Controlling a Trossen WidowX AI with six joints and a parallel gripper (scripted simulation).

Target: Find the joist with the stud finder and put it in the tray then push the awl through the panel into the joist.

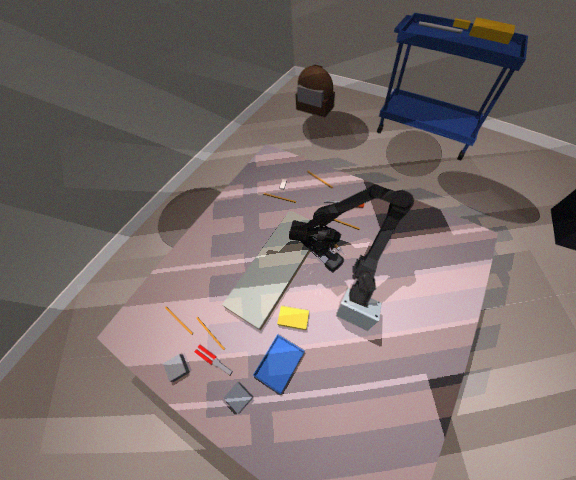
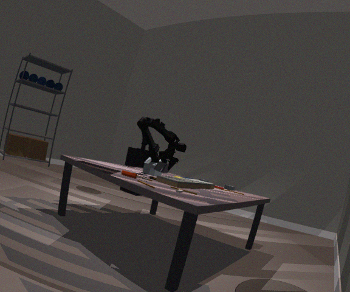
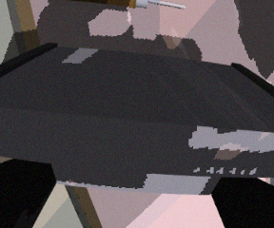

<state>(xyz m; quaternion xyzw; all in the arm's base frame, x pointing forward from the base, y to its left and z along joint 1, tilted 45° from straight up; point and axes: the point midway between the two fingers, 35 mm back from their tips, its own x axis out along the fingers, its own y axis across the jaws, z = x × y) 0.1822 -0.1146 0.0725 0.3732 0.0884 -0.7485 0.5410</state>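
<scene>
Wrist view: gripper (image 1: 325,250) (image 2: 171,162) (image 3: 137,159) spread wide, gripping broad dark object (image 3: 127,104), identity unclear.

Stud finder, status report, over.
Gripper shut on the stud finder. Blue tray has nothing visible in it. No obstruction seen between them, over.

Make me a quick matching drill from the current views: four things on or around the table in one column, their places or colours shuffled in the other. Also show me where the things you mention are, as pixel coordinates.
1. tray (image 1: 279,364)
2. stud finder (image 3: 142,95)
3. rolling cart (image 1: 435,125)
4. floor panel (image 1: 265,284)

A. on the floor near the wall, yellow boxes on its top shelf
B. pale grey-green, a long slab lying flat on the table
C. between the gripper's (image 3: 134,190) fingers
D. blue, on the table near the yellow block (image 1: 293,317)

Pairs: 1-D, 2-C, 3-A, 4-B
</scene>
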